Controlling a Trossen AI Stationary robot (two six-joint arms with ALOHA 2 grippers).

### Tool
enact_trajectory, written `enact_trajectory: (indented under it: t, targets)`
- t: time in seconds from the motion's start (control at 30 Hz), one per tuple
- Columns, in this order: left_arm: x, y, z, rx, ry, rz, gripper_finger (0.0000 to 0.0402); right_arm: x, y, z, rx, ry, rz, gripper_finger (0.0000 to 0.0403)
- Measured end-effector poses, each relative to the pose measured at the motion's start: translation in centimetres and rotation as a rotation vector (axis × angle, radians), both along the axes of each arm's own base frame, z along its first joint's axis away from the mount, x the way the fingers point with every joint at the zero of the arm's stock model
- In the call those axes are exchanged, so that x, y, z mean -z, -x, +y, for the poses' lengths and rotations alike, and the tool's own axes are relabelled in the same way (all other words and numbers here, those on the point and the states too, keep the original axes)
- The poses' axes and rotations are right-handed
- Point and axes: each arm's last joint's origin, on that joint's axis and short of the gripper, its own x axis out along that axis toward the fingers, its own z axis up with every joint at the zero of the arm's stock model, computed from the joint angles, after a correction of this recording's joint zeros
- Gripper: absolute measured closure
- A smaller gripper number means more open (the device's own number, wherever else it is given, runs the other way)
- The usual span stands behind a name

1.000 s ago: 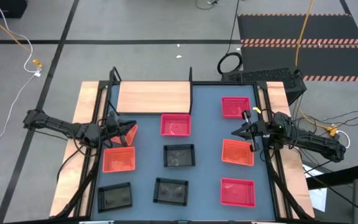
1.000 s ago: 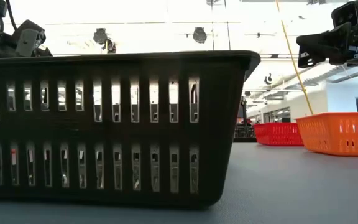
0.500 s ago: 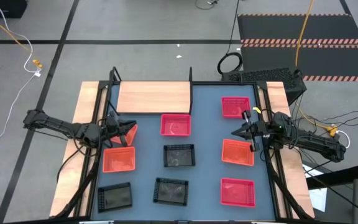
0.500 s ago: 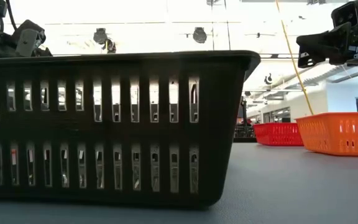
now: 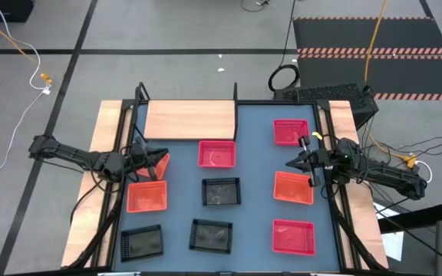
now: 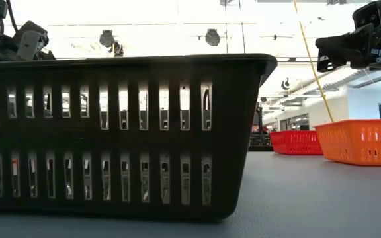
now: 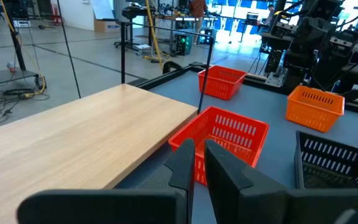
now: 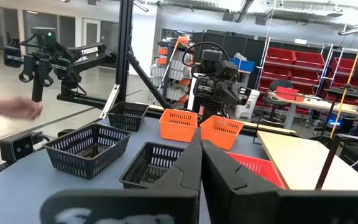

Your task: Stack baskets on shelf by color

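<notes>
Table (image 5: 255,211) unchanged; left pincer (image 5: 158,162) still empty above orange basket (image 5: 162,162).

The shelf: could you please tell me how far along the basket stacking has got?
Done: nothing yet, the shelf is bare. In hand: nothing; the left gripper is shut above an orange basket beside the shelf. Left: all nine baskets lie unstacked, colours mixed; the right gripper waits shut above them.

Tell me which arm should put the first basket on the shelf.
Left, probably. The left gripper is empty above an orange basket on the table, just beside the empty shelf. The right gripper is shut, holds nothing, and sits farther away.
</notes>
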Motion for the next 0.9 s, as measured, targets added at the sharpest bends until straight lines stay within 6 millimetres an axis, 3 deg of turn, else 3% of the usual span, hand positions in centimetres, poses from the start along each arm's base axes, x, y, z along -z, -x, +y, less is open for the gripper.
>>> enact_trajectory:
  t: [0.3,0.43,0.5,0.9]
  targets:
    - [-0.01,0.00,0.00,0.000,0.000,-0.001,0.0364,-0.32,0.04,0.01,-0.002,-0.002,-0.032,0.0403]
    - [0.01,0.00,0.00,0.000,0.000,0.000,0.0364,-0.27,0.03,0.01,-0.038,-0.330,0.040,0.0403]
    - [-0.01,0.00,0.00,0.000,0.000,0.000,0.0364,-0.24,0.01,0.01,-0.044,-0.386,0.054,0.0403]
    - [0.00,0.00,0.00,0.000,0.000,0.000,0.0364,-0.77,0.07,0.02,-0.051,-0.376,0.002,0.0403]
